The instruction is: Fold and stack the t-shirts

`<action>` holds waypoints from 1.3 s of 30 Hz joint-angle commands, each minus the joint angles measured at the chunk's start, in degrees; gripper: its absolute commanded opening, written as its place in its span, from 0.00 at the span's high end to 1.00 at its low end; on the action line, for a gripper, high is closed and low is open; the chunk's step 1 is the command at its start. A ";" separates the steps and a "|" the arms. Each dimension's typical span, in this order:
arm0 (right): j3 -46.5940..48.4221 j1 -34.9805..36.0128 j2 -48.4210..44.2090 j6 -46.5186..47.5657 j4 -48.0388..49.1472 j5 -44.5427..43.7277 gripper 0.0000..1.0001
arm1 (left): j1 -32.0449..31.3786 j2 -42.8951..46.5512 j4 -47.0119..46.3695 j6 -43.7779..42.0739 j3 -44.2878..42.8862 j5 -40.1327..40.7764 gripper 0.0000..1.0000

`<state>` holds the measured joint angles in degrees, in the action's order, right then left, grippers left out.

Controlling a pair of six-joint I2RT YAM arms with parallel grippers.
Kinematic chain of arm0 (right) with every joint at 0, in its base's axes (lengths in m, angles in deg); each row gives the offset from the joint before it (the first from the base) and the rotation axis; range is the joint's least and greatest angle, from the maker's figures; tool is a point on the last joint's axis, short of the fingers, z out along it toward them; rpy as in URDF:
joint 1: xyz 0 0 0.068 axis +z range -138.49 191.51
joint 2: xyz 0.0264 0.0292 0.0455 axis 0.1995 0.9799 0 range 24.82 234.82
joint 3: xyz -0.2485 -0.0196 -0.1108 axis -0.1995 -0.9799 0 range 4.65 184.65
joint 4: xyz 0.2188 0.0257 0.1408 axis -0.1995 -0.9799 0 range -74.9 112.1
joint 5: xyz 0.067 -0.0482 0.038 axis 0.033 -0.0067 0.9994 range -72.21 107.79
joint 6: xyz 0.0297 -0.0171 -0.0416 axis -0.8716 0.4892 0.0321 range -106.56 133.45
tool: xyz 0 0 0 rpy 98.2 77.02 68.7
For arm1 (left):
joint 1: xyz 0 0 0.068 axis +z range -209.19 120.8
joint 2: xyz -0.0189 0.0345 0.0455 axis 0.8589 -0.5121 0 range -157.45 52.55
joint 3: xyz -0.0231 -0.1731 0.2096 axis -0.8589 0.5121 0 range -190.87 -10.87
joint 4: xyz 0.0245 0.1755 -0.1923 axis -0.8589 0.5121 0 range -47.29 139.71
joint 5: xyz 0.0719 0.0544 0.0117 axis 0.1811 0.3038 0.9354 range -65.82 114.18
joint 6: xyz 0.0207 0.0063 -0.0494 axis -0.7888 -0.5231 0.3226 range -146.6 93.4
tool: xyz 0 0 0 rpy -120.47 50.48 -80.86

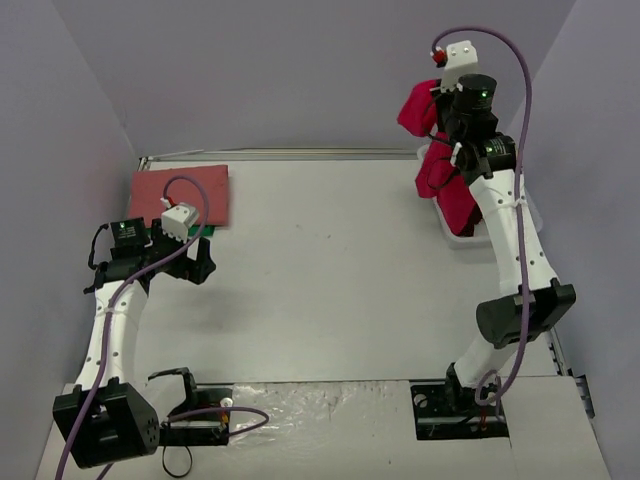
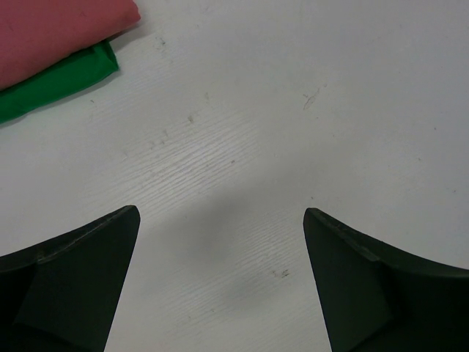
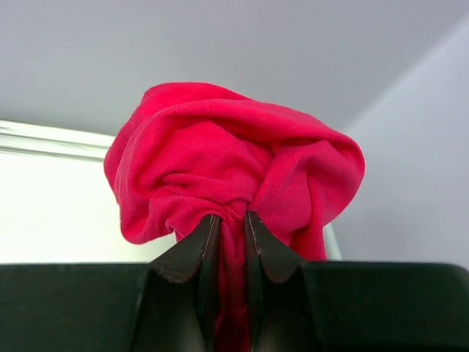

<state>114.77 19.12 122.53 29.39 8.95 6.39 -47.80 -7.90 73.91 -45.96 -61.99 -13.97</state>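
Top external: right arm (image 1: 505, 230), t-shirt (image 1: 437, 178) aloft

We see our right gripper (image 3: 229, 220) clamped on the crimson t-shirt (image 3: 234, 147), its two dark fingers (image 3: 183, 253) nearly together with a strip of cloth squeezed between them. Above the tips the cloth bulges in a crumpled bunch. Behind it we see the white table (image 3: 51, 213) at left and a grey wall (image 3: 220, 44) above
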 commanded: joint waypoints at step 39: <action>-14.15 -2.52 19.88 2.69 -4.70 14.21 0.64 | 1.17 1.03 0.97 -0.16 -1.36 -1.05 0.06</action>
<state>98.18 17.88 141.63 32.38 4.08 22.87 -47.12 -7.13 74.63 -45.89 -61.99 -13.95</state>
